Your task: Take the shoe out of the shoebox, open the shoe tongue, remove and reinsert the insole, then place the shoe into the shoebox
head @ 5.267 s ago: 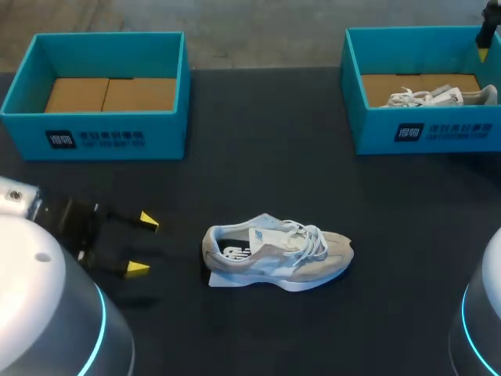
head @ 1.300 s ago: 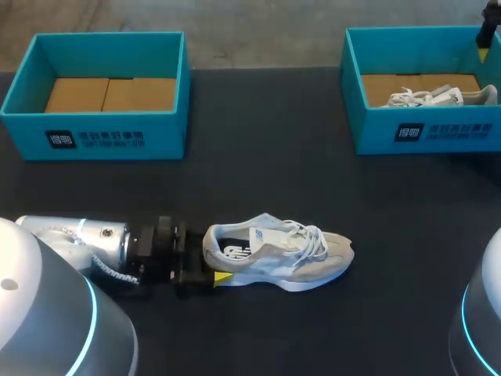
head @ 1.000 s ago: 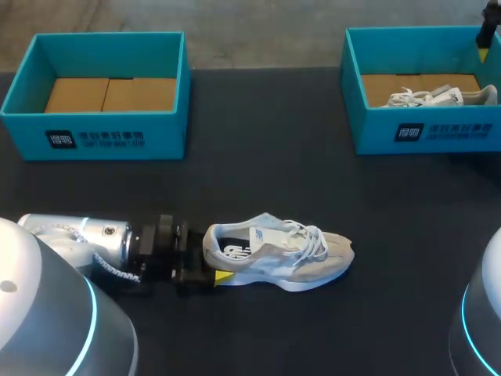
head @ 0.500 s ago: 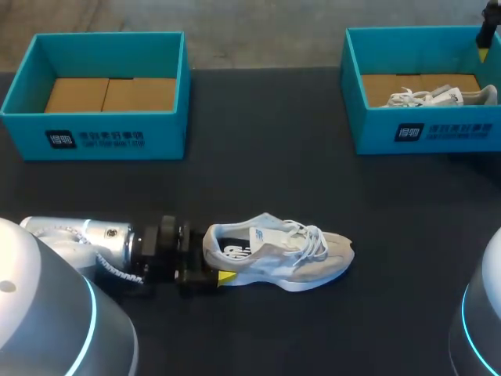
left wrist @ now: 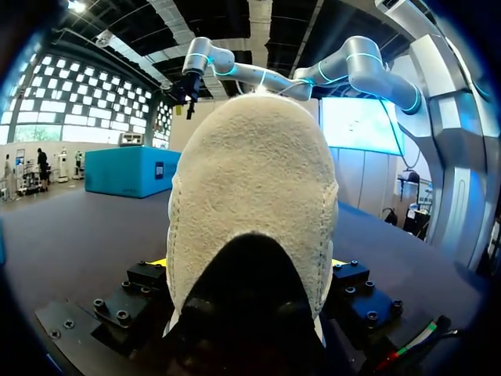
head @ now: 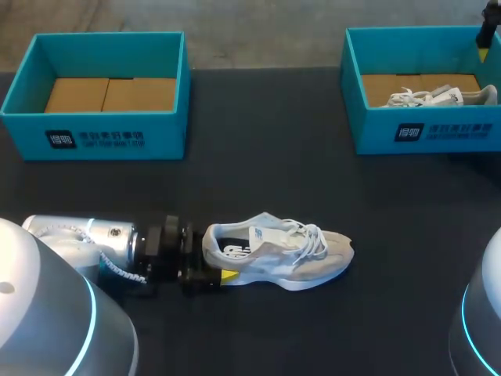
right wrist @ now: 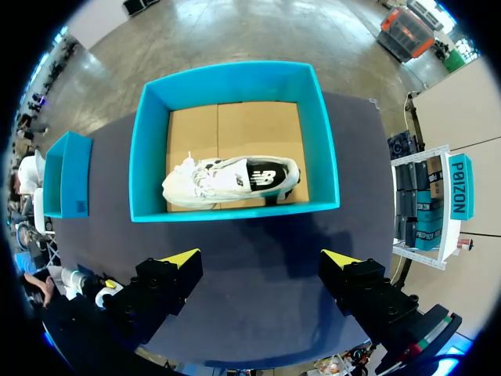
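Here the shoe (head: 278, 258), a beige and white sneaker, rests on its sole near the front middle of the dark bench (head: 266, 164). It is outside both boxes, with its toe toward the right arm's side and its heel toward the left arm (head: 86, 239). Its white tongue (head: 262, 233) stands above the laces, and the dark insole (head: 232, 251) with white print shows through the opening.

The left jaws are closed on the heel from its two sides, low over the bench. In the left wrist view the heel of the shoe (left wrist: 250, 204) fills the space between them, with a yellow sliver showing at each flank.

The left shoebox (head: 102, 133), teal with a brown cardboard floor, stands at the far left of the bench, well apart from the shoe. The right shoebox (head: 427, 129) stands at the far right and holds a second shoe (head: 438, 95), white, resting on its sole.

The right arm (head: 489, 23) hangs above that box. In the right wrist view the right jaws stand wide apart, high over the right shoebox (right wrist: 235, 210) and the second shoe (right wrist: 231, 182), touching neither.
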{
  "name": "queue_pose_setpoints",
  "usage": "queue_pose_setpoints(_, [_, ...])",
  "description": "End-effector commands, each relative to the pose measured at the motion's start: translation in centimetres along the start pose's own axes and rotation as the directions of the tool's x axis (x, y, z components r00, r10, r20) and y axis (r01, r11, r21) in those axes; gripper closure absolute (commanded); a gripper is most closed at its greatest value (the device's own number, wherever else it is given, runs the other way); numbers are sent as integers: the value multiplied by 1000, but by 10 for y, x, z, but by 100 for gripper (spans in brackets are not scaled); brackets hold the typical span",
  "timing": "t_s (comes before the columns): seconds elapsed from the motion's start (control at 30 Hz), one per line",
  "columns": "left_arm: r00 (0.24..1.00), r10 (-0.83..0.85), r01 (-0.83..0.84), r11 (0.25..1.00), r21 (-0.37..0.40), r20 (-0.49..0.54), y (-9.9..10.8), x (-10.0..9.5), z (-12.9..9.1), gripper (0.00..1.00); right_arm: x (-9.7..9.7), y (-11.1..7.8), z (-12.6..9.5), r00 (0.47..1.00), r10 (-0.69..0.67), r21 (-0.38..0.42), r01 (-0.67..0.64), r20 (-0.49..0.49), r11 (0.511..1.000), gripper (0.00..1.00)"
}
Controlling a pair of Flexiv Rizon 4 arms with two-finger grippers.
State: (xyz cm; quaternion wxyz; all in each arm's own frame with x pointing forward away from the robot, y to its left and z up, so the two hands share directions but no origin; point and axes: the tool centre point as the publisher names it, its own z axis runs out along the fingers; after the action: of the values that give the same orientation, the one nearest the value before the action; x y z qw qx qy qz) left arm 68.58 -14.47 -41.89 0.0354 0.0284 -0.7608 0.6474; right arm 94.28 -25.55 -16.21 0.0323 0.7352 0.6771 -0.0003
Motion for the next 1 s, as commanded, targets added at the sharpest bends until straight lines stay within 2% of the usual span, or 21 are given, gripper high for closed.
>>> queue_pose_setpoints(0.03, [1000,-5,5,1000,6,-30,4,-8,-3,100,0,-1,0,1000,1,-1,-1,1,1000,0])
queue_pose_setpoints(0.33, [996,-12,12,1000,0,-90,3,-18,-5,100,0,-1,0,1000,1,-1,-1,1,1000,0])
queue_pose_setpoints(0.57, [992,8,-12,1000,-27,-129,5,-15,-4,100,0,-1,0,1000,1,-1,-1,1,1000,0])
queue_pose_setpoints(1.0, [992,8,-12,1000,-27,-129,5,-15,-4,100,0,-1,0,1000,1,-1,-1,1,1000,0])
